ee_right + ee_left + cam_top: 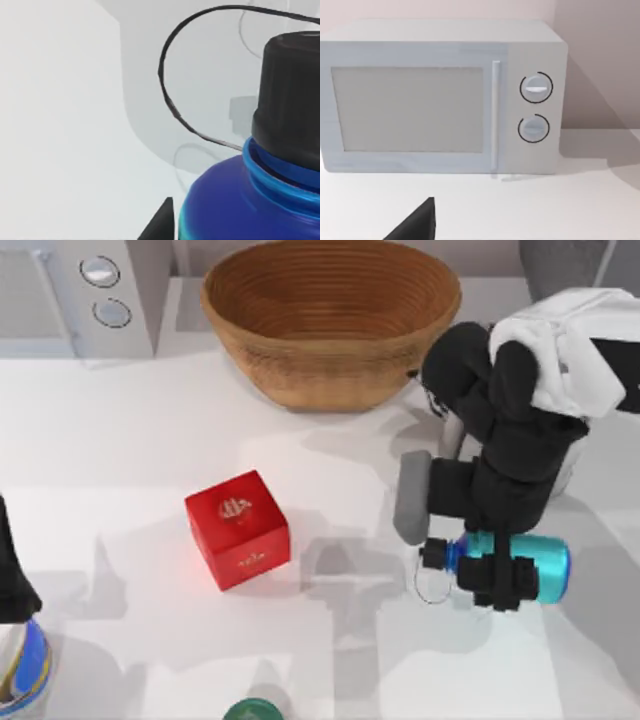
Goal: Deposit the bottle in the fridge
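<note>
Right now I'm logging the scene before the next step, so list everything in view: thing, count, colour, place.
bottle: 1, teal with blue neck and black cap, lying on its side at the table's right, in the right claw
wire loop: 1, thin black, at the bottle's cap
red cube: 1, red, table centre-left
basket: 1, brown woven, far centre
light grey appliance: 1, two round knobs, far left
banded bottle: 1, blue and yellow, near left edge
green cap: 1, green, near edge, centre
table: 1, white
right claw: black, shut on the bottle
left arm: black, parked at the left edge
</note>
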{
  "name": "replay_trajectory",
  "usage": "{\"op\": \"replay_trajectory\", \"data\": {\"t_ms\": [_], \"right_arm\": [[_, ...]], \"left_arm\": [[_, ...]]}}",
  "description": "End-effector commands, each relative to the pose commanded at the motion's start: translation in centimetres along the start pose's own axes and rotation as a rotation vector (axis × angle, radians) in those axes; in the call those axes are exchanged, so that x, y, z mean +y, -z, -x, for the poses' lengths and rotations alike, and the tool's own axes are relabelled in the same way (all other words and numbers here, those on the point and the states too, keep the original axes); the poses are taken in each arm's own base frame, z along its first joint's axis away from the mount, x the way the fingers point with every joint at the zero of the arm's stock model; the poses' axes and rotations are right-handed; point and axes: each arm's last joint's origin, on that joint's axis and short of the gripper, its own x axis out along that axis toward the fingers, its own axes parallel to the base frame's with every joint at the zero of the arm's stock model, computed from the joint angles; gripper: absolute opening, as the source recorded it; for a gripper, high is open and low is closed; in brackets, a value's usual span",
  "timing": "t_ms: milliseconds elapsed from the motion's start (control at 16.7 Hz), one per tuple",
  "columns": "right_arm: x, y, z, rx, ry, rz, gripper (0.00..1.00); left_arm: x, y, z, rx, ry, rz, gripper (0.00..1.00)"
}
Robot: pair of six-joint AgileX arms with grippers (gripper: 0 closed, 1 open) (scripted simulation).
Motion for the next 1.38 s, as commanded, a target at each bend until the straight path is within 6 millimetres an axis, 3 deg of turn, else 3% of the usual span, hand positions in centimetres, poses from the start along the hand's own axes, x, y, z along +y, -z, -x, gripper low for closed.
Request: {"op": "replay_trajectory", "data": {"t_ms": [300, 480, 720, 960, 1140, 1260, 1380], "right_arm": [[0.0, 0.1, -0.1, 0.003, 0.002, -0.013, 0.01], [0.4, 2.8, 0.2, 0.004, 0.018, -0.134, 0.01], [2.4, 7.4, 0.6, -0.104, 0.110, -0.328, 0.01], [5.4, 10.8, 3.5, -0.344, 0.347, -0.428, 0.01], [9.0, 14.1, 6.3, -0.585, 0.595, -0.501, 0.01], [11.8, 16.5, 6.5, -0.758, 0.744, -0.582, 0.01], [13.7, 18.5, 5.1, -0.919, 0.853, -0.702, 0.01]], "left_arm": [[0.0, 0.0, 0.0, 0.000, 0.000, 0.000, 1.00], [0.0, 0.0, 0.0, 0.000, 0.000, 0.000, 1.00], [0.0, 0.0, 0.0, 0.000, 0.000, 0.000, 1.00], [0.0, 0.0, 0.0, 0.000, 0.000, 0.000, 1.00], [0.0, 0.0, 0.0, 0.000, 0.000, 0.000, 1.00], [0.0, 0.0, 0.0, 0.000, 0.000, 0.000, 1.00], [0.0, 0.0, 0.0, 0.000, 0.000, 0.000, 1.00]]}}
